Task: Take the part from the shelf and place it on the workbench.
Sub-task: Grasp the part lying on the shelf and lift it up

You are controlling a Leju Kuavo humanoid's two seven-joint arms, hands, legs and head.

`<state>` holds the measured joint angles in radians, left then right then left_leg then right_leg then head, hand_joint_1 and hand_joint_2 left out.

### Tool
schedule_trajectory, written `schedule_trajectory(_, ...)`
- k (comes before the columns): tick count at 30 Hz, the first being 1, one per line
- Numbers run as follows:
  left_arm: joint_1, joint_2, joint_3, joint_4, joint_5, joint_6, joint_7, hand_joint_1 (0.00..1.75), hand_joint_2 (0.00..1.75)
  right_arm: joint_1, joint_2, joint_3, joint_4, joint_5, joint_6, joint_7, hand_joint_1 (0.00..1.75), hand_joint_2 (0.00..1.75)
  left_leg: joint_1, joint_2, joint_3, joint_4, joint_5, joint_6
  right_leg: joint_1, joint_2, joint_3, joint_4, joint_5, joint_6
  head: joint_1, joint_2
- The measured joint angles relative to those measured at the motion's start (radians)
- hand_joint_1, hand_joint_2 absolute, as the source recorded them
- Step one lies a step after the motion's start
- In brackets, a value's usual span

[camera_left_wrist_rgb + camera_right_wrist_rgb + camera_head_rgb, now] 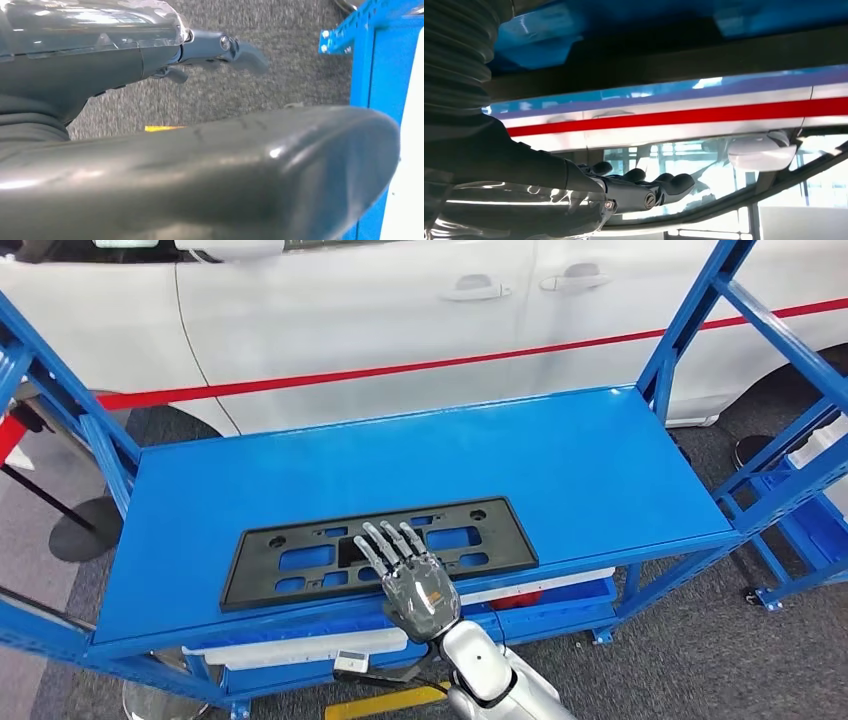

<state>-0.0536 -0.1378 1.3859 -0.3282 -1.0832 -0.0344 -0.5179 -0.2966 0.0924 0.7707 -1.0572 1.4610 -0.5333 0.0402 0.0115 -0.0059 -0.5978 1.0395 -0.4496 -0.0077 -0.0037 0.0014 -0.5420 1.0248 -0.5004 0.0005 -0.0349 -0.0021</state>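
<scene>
— Nearest, low in front: right hand (415,575), fingers stretched and apart, clamped on nothing. Spread over the middle of the black licence-plate bracket (300,560), at its near edge. Touching it or just above it? Cannot tell.

— And the bracket itself?

— Lying flat on the top board of the blue shelf (560,460), close to the front edge, long side along that edge. Not lifted yet. Behind the shelf, a white car (400,310) with a red barrier tape in front of it.

— Left hand (125,60)?

— Hanging beside the shelf frame, over grey carpet. Thumb and a finger apart, holding nothing.

— So which step?

— Probably the very first: reaching for the part, grasp not yet made.

— Needed next?

— Most likely to curl the fingers through one of the openings or around the near edge, then close firmly. Hard to pinch from above, being thin and flat on the board. Better to grip near the middle, because of the length; otherwise likely to tilt or slip when raised. After that, lift, turn away, and carry to the counter.
</scene>
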Motion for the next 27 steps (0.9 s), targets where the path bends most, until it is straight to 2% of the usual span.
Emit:
schedule_trajectory(2, 0.002, 0.0, 0.0, 0.0, -0.002, 0.0, 0.0, 0.0, 0.0, -0.001, 0.001, -0.008, -0.003, 0.001, 0.005, 0.003, 0.0, 1.75, 0.002, 0.0, 0.003, -0.005, -0.001, 0.014, -0.001, 0.0, 0.0, 0.003, -0.007, 0.009, 0.001, 0.0)
schedule_trajectory(3, 0.002, 0.0, 0.0, 0.0, -0.003, 0.0, 0.0, 0.0, 0.0, -0.001, 0.002, -0.012, -0.007, 0.001, 0.009, 0.004, 0.0, 1.75, 0.004, 0.0, 0.006, -0.009, -0.001, 0.021, -0.002, 0.0, -0.009, 0.024, -0.019, 0.015, 0.002, 0.0)
schedule_trajectory(4, 0.002, 0.001, 0.0, 0.0, -0.004, 0.0, 0.0, 0.0, 0.0, -0.002, 0.002, -0.016, -0.011, 0.001, 0.013, 0.005, 0.0, 1.75, 0.006, 0.0, 0.01, -0.012, -0.001, 0.027, -0.003, 0.0, -0.031, 0.066, -0.04, 0.019, 0.003, 0.0)
schedule_trajectory(6, 0.001, 0.001, 0.0, 0.0, -0.006, 0.0, 0.0, 0.0, 0.0, 0.0, 0.003, -0.023, -0.016, 0.001, 0.021, 0.005, 0.0, 1.75, 0.005, 0.001, 0.014, -0.014, -0.006, 0.036, -0.005, -0.001, -0.104, 0.195, -0.091, 0.026, 0.004, 0.0)
schedule_trajectory(7, 0.001, 0.001, 0.0, 0.0, -0.007, 0.0, 0.0, 0.0, 0.0, 0.002, 0.003, -0.026, -0.016, 0.001, 0.023, 0.005, 0.0, 1.75, 0.005, 0.0, 0.017, -0.014, -0.009, 0.038, -0.007, -0.001, -0.141, 0.253, -0.105, 0.027, 0.004, 0.0)
schedule_trajectory(8, 0.002, 0.001, 0.0, 0.0, -0.008, 0.0, 0.0, 0.0, 0.0, 0.004, 0.003, -0.029, -0.016, 0.001, 0.025, 0.005, 0.0, 1.75, 0.004, 0.0, 0.02, -0.014, -0.012, 0.038, -0.007, -0.001, -0.165, 0.282, -0.1, 0.028, 0.004, 0.0)
schedule_trajectory(9, 0.003, 0.001, 0.0, 0.0, -0.01, 0.0, 0.001, 0.0, 0.0, 0.005, 0.003, -0.03, -0.016, 0.001, 0.025, 0.005, 0.0, 1.75, 0.004, -0.001, 0.026, -0.014, -0.017, 0.038, -0.008, -0.001, -0.174, 0.277, -0.078, 0.027, 0.004, 0.0)
schedule_trajectory(10, 0.004, 0.001, 0.0, 0.0, -0.012, 0.0, 0.001, 0.0, 0.0, 0.006, 0.003, -0.031, -0.016, 0.001, 0.025, 0.005, 0.35, 1.75, 0.004, -0.002, 0.033, -0.014, -0.021, 0.036, -0.008, -0.001, -0.162, 0.235, -0.038, 0.024, 0.004, 0.0)
schedule_trajectory(11, 0.004, 0.001, 0.0, 0.0, -0.014, 0.0, 0.001, 0.0, 0.0, 0.004, 0.003, -0.031, -0.015, 0.001, 0.025, 0.005, 0.79, 1.75, 0.004, -0.003, 0.041, -0.014, -0.026, 0.034, -0.007, -0.001, -0.137, 0.167, 0.008, 0.019, 0.005, 0.0)
schedule_trajectory(12, 0.003, 0.001, 0.0, 0.0, -0.016, 0.0, 0.002, 0.0, 0.0, 0.002, 0.003, -0.031, -0.014, 0.001, 0.025, 0.005, 1.22, 1.75, 0.002, -0.004, 0.047, -0.013, -0.032, 0.029, -0.005, -0.001, -0.11, 0.103, 0.042, 0.014, 0.004, 0.0)
schedule_trajectory(13, 0.002, 0.001, 0.0, 0.0, -0.019, 0.002, 0.001, 0.0, 0.0, -0.001, 0.005, -0.032, -0.011, 0.002, 0.029, 0.004, 1.66, 1.75, 0.001, -0.004, 0.051, -0.013, -0.036, 0.024, -0.002, -0.001, -0.089, 0.052, 0.061, 0.009, 0.005, 0.0)
schedule_trajectory(14, 0.001, 0.001, 0.0, 0.0, -0.023, 0.005, 0.001, 0.0, 0.0, -0.005, 0.008, -0.032, -0.008, 0.003, 0.038, 0.004, 1.74, 1.75, 0.0, -0.004, 0.053, -0.013, -0.039, 0.018, 0.001, -0.001, -0.078, 0.024, 0.066, 0.005, 0.004, 0.0)
schedule_trajectory(15, 0.0, 0.001, 0.0, 0.0, -0.028, 0.009, 0.0, 0.0, 0.0, -0.01, 0.011, -0.032, -0.005, 0.004, 0.052, 0.005, 1.75, 1.75, -0.001, -0.003, 0.055, -0.015, -0.041, 0.012, 0.004, 0.0, -0.074, 0.017, 0.06, 0.003, 0.005, 0.0)
schedule_trajectory(17, -0.001, 0.001, -0.002, 0.0, -0.036, 0.016, -0.001, 0.0, 0.0, -0.02, 0.021, -0.032, 0.001, 0.007, 0.09, 0.007, 1.72, 1.75, -0.001, -0.001, 0.06, -0.022, -0.043, 0.0, 0.0, 0.002, -0.07, 0.006, 0.06, -0.005, 0.005, 0.0)
schedule_trajectory(19, -0.003, 0.002, -0.003, 0.0, -0.041, 0.02, -0.001, 0.0, 0.0, -0.034, 0.033, -0.032, 0.01, 0.009, 0.126, 0.009, 1.7, 1.75, -0.001, 0.0, 0.05, 0.007, -0.066, -0.01, -0.005, 0.001, -0.061, -0.007, 0.062, -0.015, 0.004, 0.0)
schedule_trajectory(20, -0.004, 0.002, -0.003, 0.0, -0.044, 0.021, -0.001, 0.0, 0.0, -0.041, 0.039, -0.032, 0.015, 0.009, 0.141, 0.01, 1.7, 1.75, 0.0, 0.0, 0.03, 0.052, -0.091, -0.014, -0.006, -0.001, -0.057, -0.011, 0.061, -0.019, 0.004, 0.0)
schedule_trajectory(22, -0.004, 0.003, -0.003, 0.0, -0.047, 0.02, -0.001, 0.0, 0.0, -0.049, 0.048, -0.031, 0.029, 0.01, 0.164, 0.012, 1.69, 1.75, 0.001, 0.0, -0.036, 0.181, -0.145, -0.02, -0.004, -0.004, -0.055, -0.011, 0.058, -0.025, 0.004, 0.0)
schedule_trajectory(23, -0.003, 0.003, -0.003, 0.0, -0.049, 0.02, -0.001, 0.0, 0.0, -0.051, 0.052, -0.031, 0.036, 0.011, 0.177, 0.014, 1.69, 1.75, 0.001, 0.0, -0.065, 0.23, -0.156, -0.022, -0.003, -0.004, -0.054, -0.01, 0.056, -0.027, 0.004, 0.0)
schedule_trajectory(24, -0.002, 0.003, -0.003, 0.0, -0.049, 0.02, -0.001, 0.0, 0.0, -0.052, 0.055, -0.03, 0.043, 0.013, 0.19, 0.017, 1.68, 1.75, 0.002, 0.0, -0.078, 0.245, -0.146, -0.022, -0.003, -0.004, -0.052, -0.008, 0.054, -0.028, 0.004, 0.0)
schedule_trajectory(25, -0.001, 0.003, -0.003, 0.0, -0.05, 0.02, -0.001, 0.0, 0.0, -0.053, 0.057, -0.03, 0.05, 0.014, 0.201, 0.02, 1.68, 1.75, 0.002, 0.0, -0.073, 0.222, -0.118, -0.022, -0.002, -0.003, -0.05, -0.006, 0.051, -0.027, 0.004, 0.0)
schedule_trajectory(27, -0.002, 0.005, -0.003, 0.0, -0.05, 0.02, -0.001, 0.0, 0.0, -0.058, 0.06, -0.03, 0.061, 0.016, 0.213, 0.022, 1.68, 1.75, 0.001, 0.001, -0.02, 0.094, -0.044, -0.016, -0.001, -0.001, -0.045, 0.0, 0.044, -0.023, 0.004, 0.0)
